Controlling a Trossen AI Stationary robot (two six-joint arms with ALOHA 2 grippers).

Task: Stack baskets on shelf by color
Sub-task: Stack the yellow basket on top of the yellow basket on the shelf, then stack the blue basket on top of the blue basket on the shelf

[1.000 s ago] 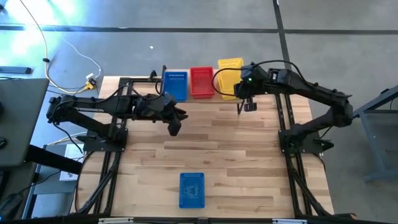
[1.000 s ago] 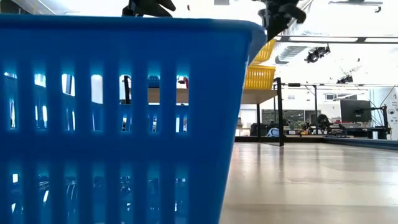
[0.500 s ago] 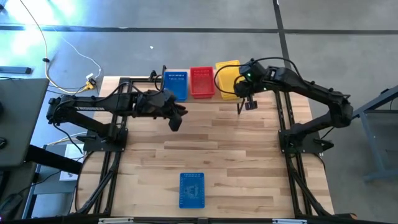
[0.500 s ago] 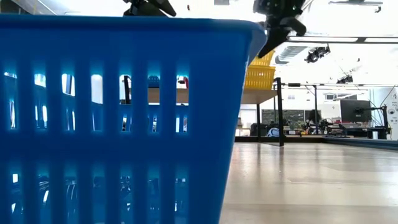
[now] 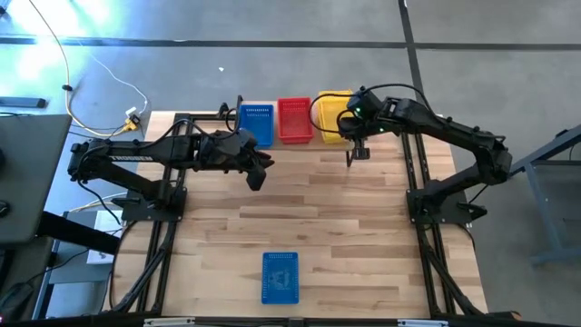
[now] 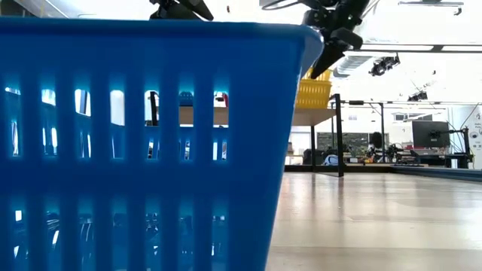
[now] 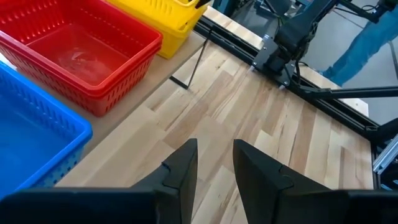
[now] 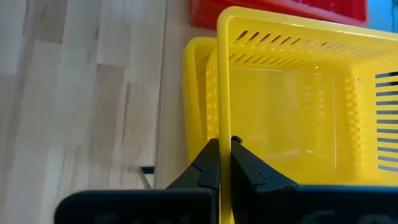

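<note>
On the shelf (image 6: 316, 117) at the table's far edge stand blue baskets (image 5: 257, 124), red baskets (image 5: 294, 119) and a yellow basket (image 8: 194, 93). My right gripper (image 8: 224, 163) is shut on another yellow basket (image 5: 330, 114), which hangs tilted just over the yellow one; whether the two touch I cannot tell. One more blue basket (image 5: 280, 276) rests bottom-down on the table near the front edge and fills the low view (image 6: 143, 143). My left gripper (image 7: 215, 167) hovers open above the table, in front of the blue baskets, with nothing between its fingers. My right gripper pinches the rim (image 8: 222, 127) of the upper yellow basket's wall that faces the table's near edge, one finger inside the basket and one outside. The fingers slant down from the near right. The basket is tilted above the yellow basket on the shelf.
The shelf's thin black legs (image 7: 194, 65) stand on the table just in front of the baskets. Bare wooden tabletop (image 5: 309, 209) lies between the shelf and the lone blue basket. The arms' black frames run along both table sides.
My right gripper has sunk and gone a little toward the table's left, still shut on the yellow basket. The basket has come down closer to the yellow basket on the shelf and shifted toward the red baskets.
</note>
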